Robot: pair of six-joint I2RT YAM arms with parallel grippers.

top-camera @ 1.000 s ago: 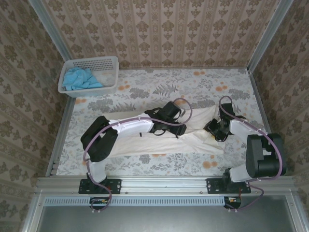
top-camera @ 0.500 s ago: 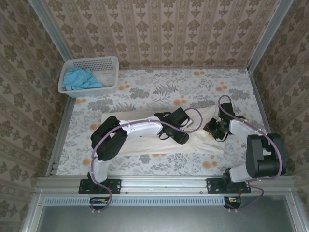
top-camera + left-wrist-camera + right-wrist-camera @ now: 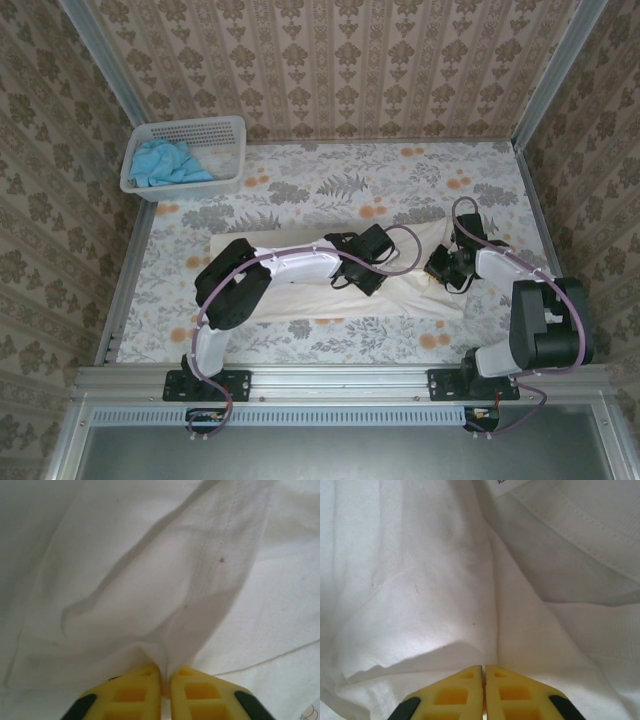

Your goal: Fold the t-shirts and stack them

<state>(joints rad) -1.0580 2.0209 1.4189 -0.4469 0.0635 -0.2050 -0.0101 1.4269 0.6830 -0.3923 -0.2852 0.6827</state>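
A cream-white t-shirt [image 3: 300, 302] lies spread across the middle of the flowered table [image 3: 330, 180]. My left gripper [image 3: 362, 280] is down on its middle and my right gripper [image 3: 438, 268] on its right end. In the left wrist view the yellow fingers [image 3: 135, 692] are shut on a raised fold of the white cloth [image 3: 150, 580], with a stitched seam running away from them. In the right wrist view the gripper [image 3: 484, 671] is shut on a ridge of the same cloth [image 3: 445, 580], near a ribbed collar [image 3: 560, 525]. A sky-blue t-shirt [image 3: 165, 162] sits crumpled in the basket.
The white perforated basket [image 3: 190, 128] stands at the table's far left corner. Papered walls with metal posts close in the back and both sides. A metal rail [image 3: 340, 380] holding both arm bases runs along the near edge.
The left gripper has come down onto the white shirt. Both grippers have gone from open to shut, each pinching cloth. The right arm has hardly moved.
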